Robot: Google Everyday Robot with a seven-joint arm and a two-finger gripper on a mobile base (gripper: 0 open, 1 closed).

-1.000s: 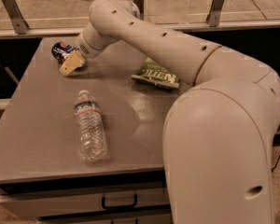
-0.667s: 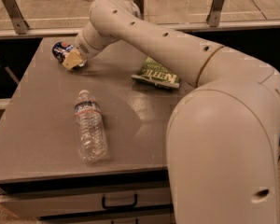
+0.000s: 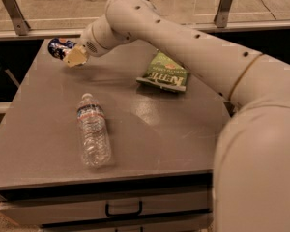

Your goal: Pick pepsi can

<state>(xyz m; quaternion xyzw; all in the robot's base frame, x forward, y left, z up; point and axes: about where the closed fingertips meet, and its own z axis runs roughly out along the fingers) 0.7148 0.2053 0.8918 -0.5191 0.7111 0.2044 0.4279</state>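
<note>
The can (image 3: 59, 47) was held just above the far left corner of the tabletop (image 3: 174, 129), apparently on its side; the gripper (image 3: 73, 56) was just right of it, grasping it.

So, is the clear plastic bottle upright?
No, the clear plastic bottle lies flat; the claw is at the dark blue metal can beyond it.

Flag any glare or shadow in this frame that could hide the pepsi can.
Camera view: warm, dim lighting; a pale glare patch on the table between the water bottle and the chip bag, away from the can. Camera view: the pepsi can at the far left corner is dark against the dark background, and the tool covers its right side.
</note>
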